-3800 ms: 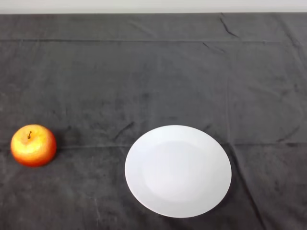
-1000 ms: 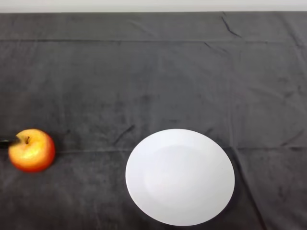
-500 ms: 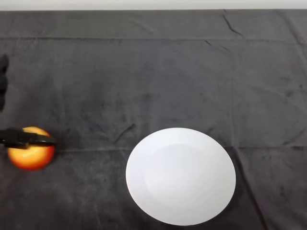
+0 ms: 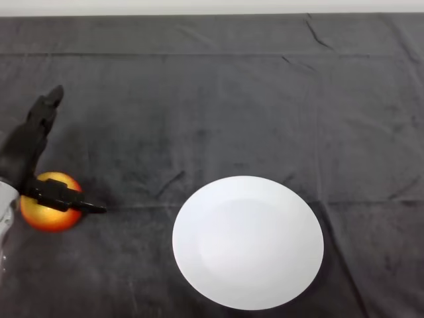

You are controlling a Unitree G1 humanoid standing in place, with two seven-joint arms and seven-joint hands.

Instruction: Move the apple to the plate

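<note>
Your black left hand point(image 4: 26, 156) has come in over the round red-and-yellow apple point(image 4: 50, 202) at the bench's left, fingers point(image 4: 46, 112) spread open and ungripping, so next close, then carry it right to the white round plate point(image 4: 248, 242).

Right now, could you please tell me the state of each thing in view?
apple: on the cloth at the left, apart from the plate, stem side up, partly covered by the hand.
plate: upright on the cloth, nothing on it.
left hand: open, fingers extended above the apple, thumb lying across it.
</note>
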